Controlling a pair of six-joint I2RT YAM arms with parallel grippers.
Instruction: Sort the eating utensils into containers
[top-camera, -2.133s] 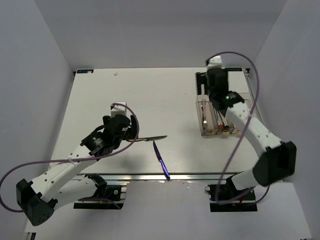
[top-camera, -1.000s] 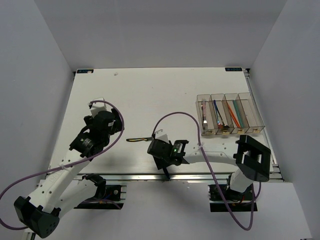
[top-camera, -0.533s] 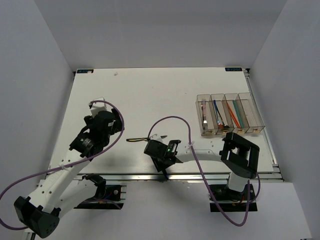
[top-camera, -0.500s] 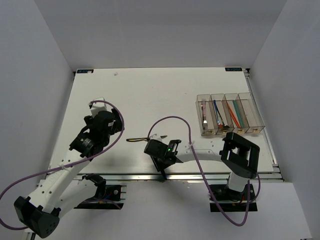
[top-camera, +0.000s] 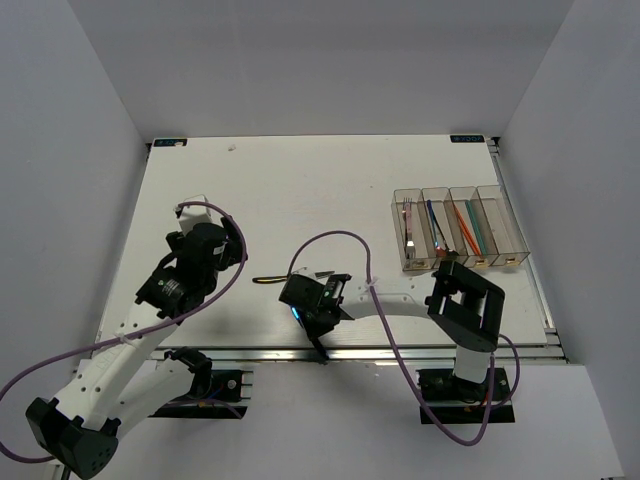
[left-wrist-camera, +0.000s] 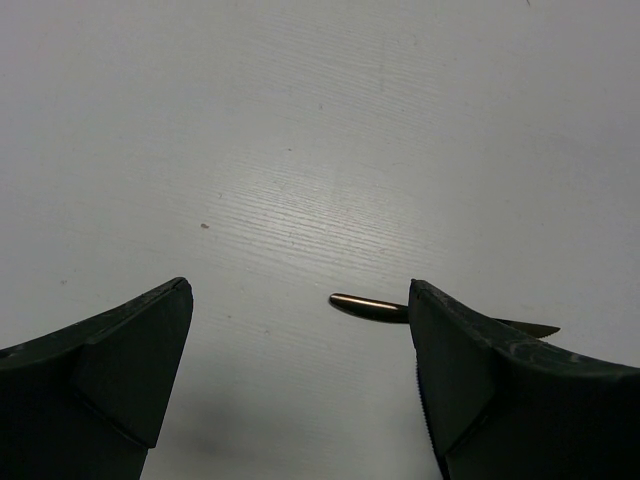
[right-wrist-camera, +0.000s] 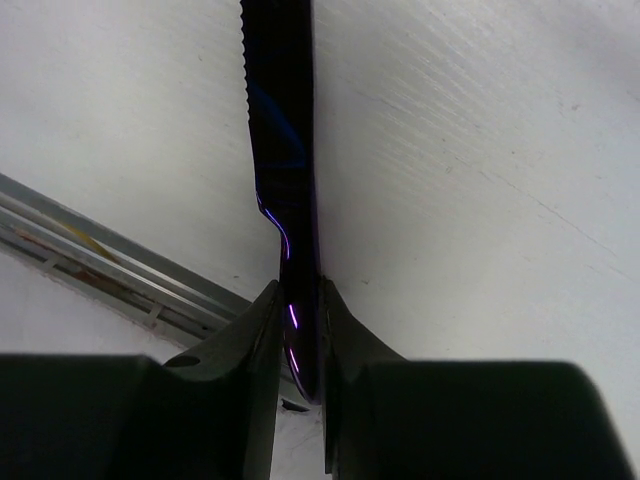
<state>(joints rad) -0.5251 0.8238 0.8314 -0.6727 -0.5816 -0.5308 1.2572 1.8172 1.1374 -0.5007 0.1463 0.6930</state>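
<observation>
The blue knife (right-wrist-camera: 283, 120) lies near the table's front edge, and my right gripper (right-wrist-camera: 298, 300) is shut on its handle, a finger pressed against each side. From above, that gripper (top-camera: 310, 308) covers most of the knife, whose end (top-camera: 321, 348) pokes out toward the edge. The dark knife with the yellowish handle (top-camera: 268, 281) lies just left of it. Its handle tip (left-wrist-camera: 368, 308) shows beside the right finger of my open left gripper (left-wrist-camera: 300, 340), which hovers above the table (top-camera: 232, 258). The containers (top-camera: 512, 262) at the right hold forks, a knife and chopsticks.
The metal rail of the table's front edge (right-wrist-camera: 90, 255) runs just in front of the right gripper. A purple cable (top-camera: 330, 240) loops above the right arm. White walls enclose the table on three sides.
The right gripper came across from the containers, dropped to the table and closed its jaws on the blue knife's handle. The left arm has barely moved and stays open.
</observation>
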